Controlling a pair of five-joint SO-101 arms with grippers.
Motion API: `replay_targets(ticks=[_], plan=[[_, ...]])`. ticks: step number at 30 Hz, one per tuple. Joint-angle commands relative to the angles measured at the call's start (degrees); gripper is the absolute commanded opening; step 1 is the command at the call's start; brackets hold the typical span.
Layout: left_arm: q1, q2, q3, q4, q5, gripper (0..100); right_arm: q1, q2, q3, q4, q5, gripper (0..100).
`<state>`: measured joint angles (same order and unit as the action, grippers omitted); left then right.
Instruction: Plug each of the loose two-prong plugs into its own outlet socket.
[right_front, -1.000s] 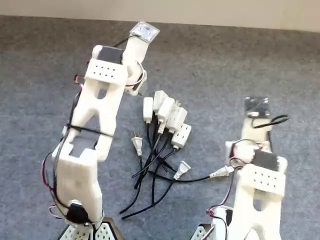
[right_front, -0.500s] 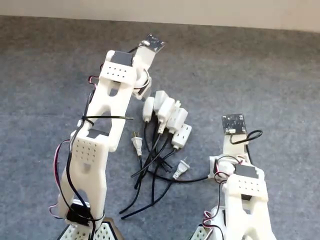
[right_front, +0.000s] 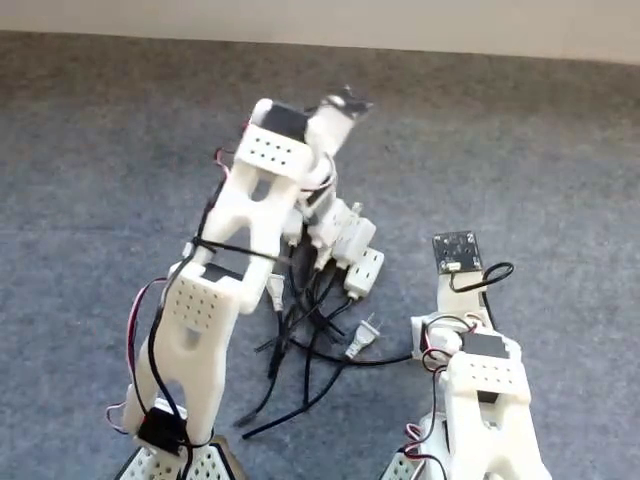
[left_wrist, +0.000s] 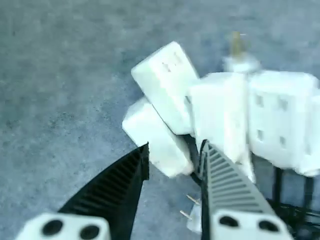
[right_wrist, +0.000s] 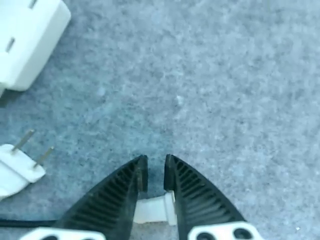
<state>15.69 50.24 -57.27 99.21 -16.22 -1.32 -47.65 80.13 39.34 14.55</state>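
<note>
Where the outlet sockets (right_front: 364, 266) lie: bunched together mid-worktop, several white blocks touching one another, black cords (right_front: 300, 370) trailing from them toward the arm bases.
Worktop (right_front: 540, 150): grey and carpet-like; its far edge runs along a pale strip beyond the sockets, and broad grey surface spreads from the sockets to that edge and out to both sides.
Left hand (left_wrist: 175, 147): directly over the sockets, fingers spread apart, the end of 1 white block between them; contact cannot be told.
Right hand (right_wrist: 155, 160): to the right of the sockets, low over grey surface, fingers nearly together and pinching a white held plug (right_wrist: 154, 211).
Loose plug (right_front: 362, 338): just on the base side of the sockets, between them and the right hand, its 2 prongs pointing toward the sockets (right_wrist: 17, 167).
Second loose plug (right_front: 274, 290): at the sockets' left side, tucked against the left arm (right_front: 240, 230).
Wrist views against high view: the wrist views give each finger gap and the pinched plug body, while from above both arms cover their own fingertips.
High view against wrist views: it gives the far edge and the cords' full run.
</note>
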Motion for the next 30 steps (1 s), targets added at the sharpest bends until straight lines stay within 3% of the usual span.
replay_targets(ticks=[1, 9, 22, 30], plan=[[-4.0, 5.0, 3.2, -5.0, 0.1, 20, -0.7, 0.0, -0.1, -0.9, -0.4, 7.3], [-15.0, 8.2, 0.7, -5.3, -4.1, 20, -0.7, 0.0, -0.1, -0.9, -0.4, 7.3], [-23.3, 8.0, -11.0, 1.5, -6.6, 20, -0.7, 0.0, -0.1, -0.9, -0.4, 7.3], [-24.3, 8.1, -13.1, 1.5, -4.1, 33, -0.7, 0.0, -0.1, -0.9, -0.4, 7.3]])
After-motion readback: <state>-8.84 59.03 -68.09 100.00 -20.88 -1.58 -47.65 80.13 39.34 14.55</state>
